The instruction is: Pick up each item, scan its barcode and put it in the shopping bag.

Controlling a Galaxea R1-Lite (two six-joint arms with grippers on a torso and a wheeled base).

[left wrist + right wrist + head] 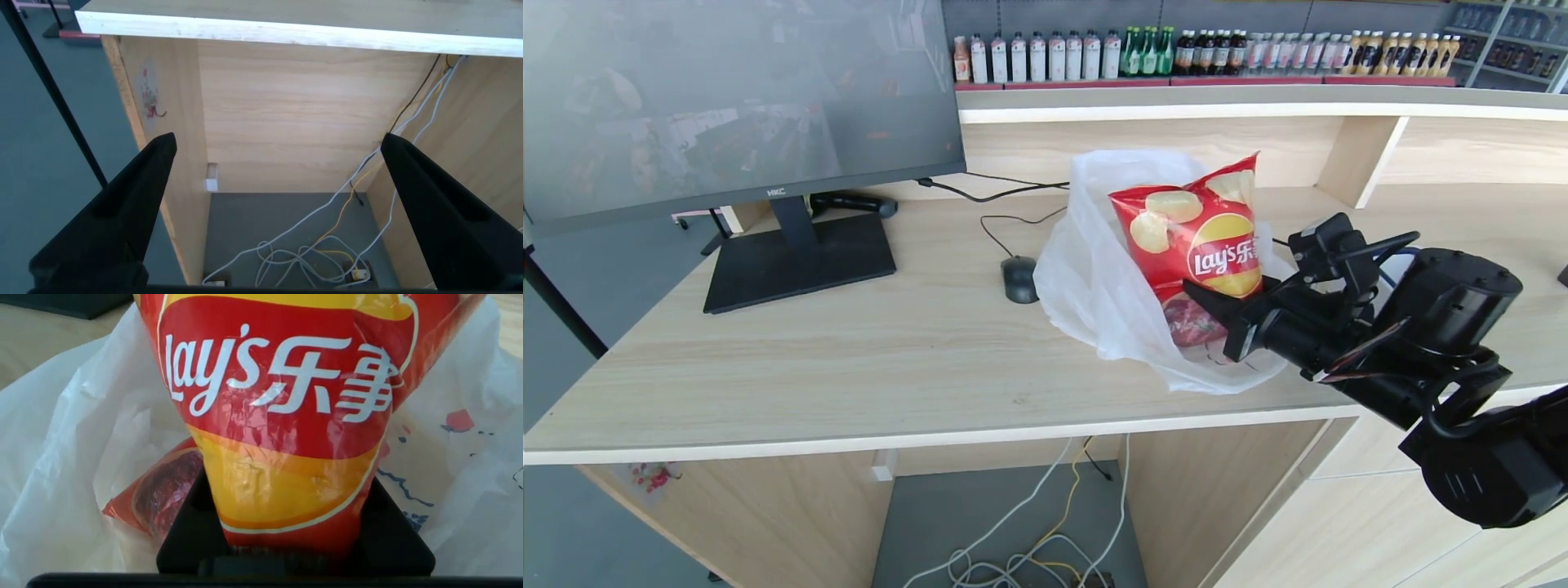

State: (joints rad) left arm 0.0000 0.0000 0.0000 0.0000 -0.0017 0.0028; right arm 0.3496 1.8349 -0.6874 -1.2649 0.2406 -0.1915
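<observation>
A red bag of chips (1201, 237) stands upright in the mouth of the white plastic shopping bag (1094, 286) on the wooden counter. My right gripper (1217, 306) is shut on the chip bag's lower end. In the right wrist view the chips bag (286, 400) rises between the black fingers (192, 531) of my right gripper (294, 539), with the shopping bag (73, 457) spread around it. A second red packet (159, 494) lies inside the bag beneath the chips. My left gripper (278, 147) is held open in front of the counter's front edge, holding nothing.
A monitor (743, 98) on a black stand occupies the counter's left side, with a black handheld device (849, 202) behind it. A mouse (1019, 279) lies just left of the shopping bag. Loose cables (327, 237) trail under the counter. Bottles (1201, 53) line the back shelf.
</observation>
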